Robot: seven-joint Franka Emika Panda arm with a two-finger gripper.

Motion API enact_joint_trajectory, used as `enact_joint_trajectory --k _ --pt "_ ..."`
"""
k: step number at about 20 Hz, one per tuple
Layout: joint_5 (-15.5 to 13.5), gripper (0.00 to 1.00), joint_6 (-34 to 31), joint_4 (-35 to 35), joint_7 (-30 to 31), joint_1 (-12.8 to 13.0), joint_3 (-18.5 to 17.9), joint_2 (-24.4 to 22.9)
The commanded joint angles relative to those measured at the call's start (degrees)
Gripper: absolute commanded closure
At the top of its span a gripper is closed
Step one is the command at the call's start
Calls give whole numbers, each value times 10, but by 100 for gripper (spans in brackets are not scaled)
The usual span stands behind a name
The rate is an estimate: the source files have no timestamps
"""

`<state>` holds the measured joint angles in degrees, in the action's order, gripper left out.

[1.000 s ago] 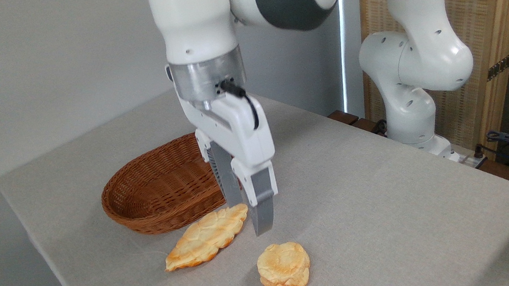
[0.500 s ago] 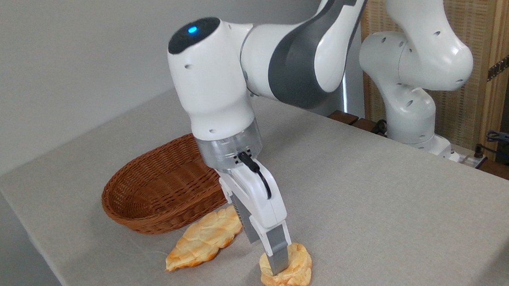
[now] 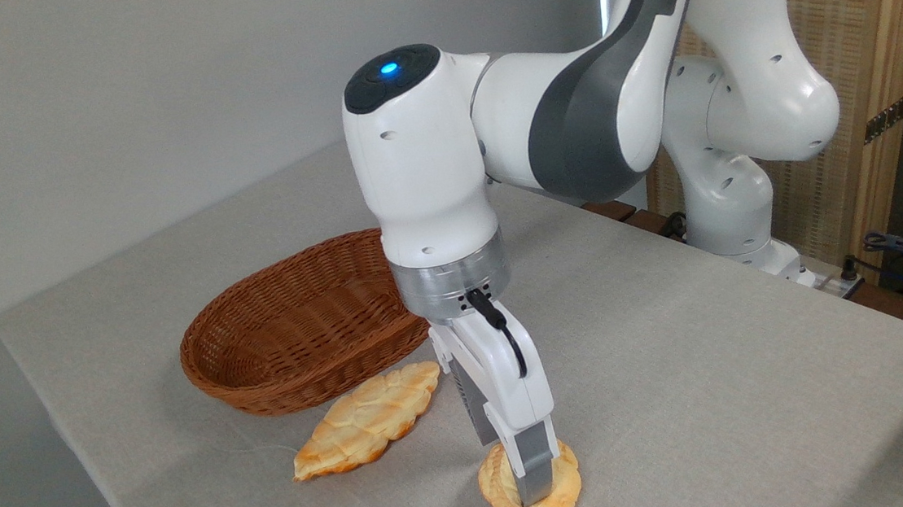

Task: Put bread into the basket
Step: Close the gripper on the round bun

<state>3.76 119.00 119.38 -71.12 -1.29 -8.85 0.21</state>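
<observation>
Looking through the one fixed camera, I see my pincer (image 3: 531,487) lowered open with one finger pressing into the top of the bread (image 3: 531,487), which sits on the table (image 3: 714,361). The basket (image 3: 295,332) waits up-left of the pincer, beyond the braided loaf (image 3: 368,418).

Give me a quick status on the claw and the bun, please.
Claw down with one finger on top of the bun, grip unconfirmed. Bun on the table, not in the basket. Loaf lies between bun and basket.
</observation>
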Motion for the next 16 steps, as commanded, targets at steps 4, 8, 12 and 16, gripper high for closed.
enact_joint_trajectory --k 4,8,12,16 --pt "5 65 11 19 -10 3 -4 -13" --pt "5 65 11 19 -10 3 -4 -12" --pt "5 65 11 19 -10 3 -4 -12" --pt "5 65 11 19 -10 3 -4 -13"
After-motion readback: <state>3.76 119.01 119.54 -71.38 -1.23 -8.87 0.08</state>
